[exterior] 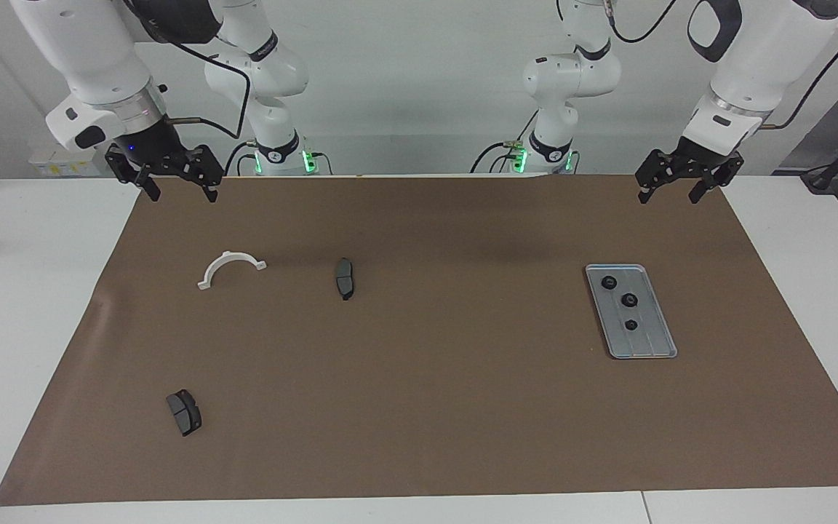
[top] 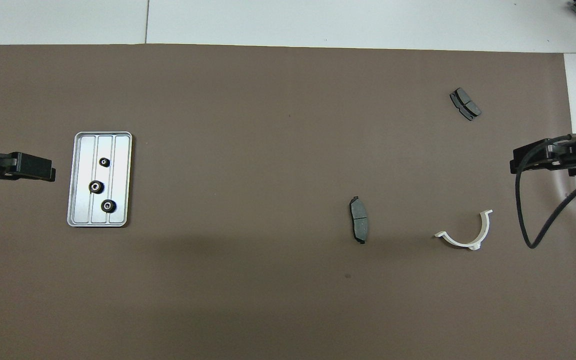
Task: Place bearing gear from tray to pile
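Nothing is picked up yet: the left pincer (exterior: 688,185) and the right pincer (exterior: 164,178) hang spread and empty, so the left one must next go down to a gear (exterior: 629,299) in the tray (exterior: 655,348).

No text, label, brand, number or sign is showing legibly anywhere — not on either view.
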Controlling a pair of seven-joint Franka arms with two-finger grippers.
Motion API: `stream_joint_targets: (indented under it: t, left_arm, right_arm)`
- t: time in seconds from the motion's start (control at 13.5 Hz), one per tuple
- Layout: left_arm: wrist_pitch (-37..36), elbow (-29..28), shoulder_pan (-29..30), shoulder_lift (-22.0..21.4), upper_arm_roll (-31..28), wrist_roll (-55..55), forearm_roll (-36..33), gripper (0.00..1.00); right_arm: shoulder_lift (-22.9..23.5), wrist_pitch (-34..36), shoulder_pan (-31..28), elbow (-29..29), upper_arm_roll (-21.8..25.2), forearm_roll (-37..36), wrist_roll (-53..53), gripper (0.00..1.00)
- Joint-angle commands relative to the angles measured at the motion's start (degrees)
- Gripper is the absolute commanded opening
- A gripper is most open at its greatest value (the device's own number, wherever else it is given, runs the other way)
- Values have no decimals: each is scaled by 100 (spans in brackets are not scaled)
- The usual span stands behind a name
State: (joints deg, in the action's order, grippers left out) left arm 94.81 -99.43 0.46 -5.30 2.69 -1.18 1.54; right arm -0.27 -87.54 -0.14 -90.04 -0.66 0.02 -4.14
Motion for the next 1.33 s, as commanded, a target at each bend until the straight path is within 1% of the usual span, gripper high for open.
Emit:
stream_joint_targets:
  t: [0.0, 0.3, 0.52, 0.67, 0.89, 0.96, 1.11, 1.26]
  left_arm:
    - [-7, -85, -2, -103, -5, -41, 66, 100]
    - [124, -155, 24, -103, -5, -23, 75, 100]
    - [519, -261, 95, -59, -14, -5, 83, 100]
    - [704, -296, 191, 142, -23, 248, 83, 100]
    - [1178, -445, 288, 511, -23, 810, 66, 100]
    - [1354, -541, 288, 634, -32, 1125, 57, 100]
    - [2020, -962, 271, 776, -32, 1610, -47, 100]
    - [2827, -1515, 297, 802, -32, 1656, -180, 100]
  right_arm:
    - [-140, 62, -39, -137, -13, 121, 124, 100]
    - [-140, 62, -39, -137, -13, 121, 124, 100]
    - [-140, 62, -39, -137, -13, 121, 124, 100]
    - [-140, 62, -39, -137, -13, 121, 124, 100]
    - [-140, 62, -39, -137, -13, 121, 124, 100]
    - [-140, 62, -39, -137, -13, 121, 124, 100]
    - [-140, 62, -39, -137, -13, 121, 124, 100]
    - [-140, 62, -39, -137, -13, 121, 124, 100]
